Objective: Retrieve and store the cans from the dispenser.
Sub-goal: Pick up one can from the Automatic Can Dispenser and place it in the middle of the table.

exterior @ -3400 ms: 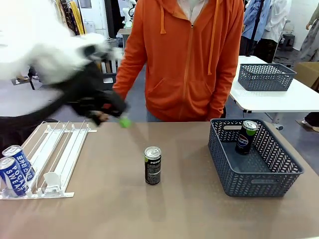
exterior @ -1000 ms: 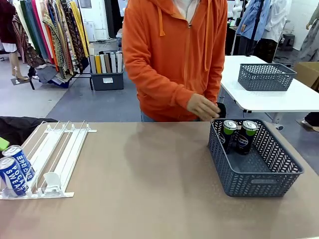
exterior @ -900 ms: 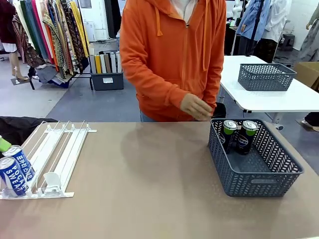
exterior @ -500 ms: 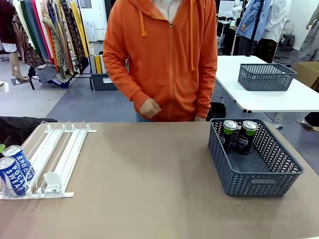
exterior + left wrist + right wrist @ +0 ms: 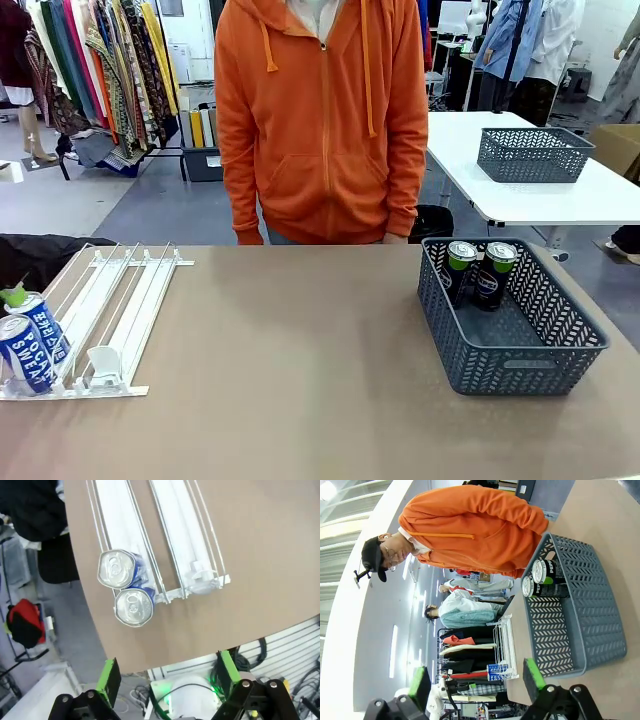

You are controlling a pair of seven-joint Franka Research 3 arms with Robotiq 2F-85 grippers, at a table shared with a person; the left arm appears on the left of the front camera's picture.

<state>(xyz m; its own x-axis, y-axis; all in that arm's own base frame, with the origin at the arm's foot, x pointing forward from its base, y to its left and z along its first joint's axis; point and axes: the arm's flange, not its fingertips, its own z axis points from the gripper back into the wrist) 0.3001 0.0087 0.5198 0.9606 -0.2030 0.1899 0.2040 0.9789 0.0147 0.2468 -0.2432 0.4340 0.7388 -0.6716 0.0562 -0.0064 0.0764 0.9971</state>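
Tan table point(image 5: 260, 555), blue cans point(image 5: 132, 607) beyond left gripper point(image 5: 167, 667)

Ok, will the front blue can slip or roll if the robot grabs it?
Probably a bit slippery: the front blue can looks smooth and shiny. Being round, it could roll if laid flat. Lifting it may let the blue can behind slide down the sloped rails of the dispenser.
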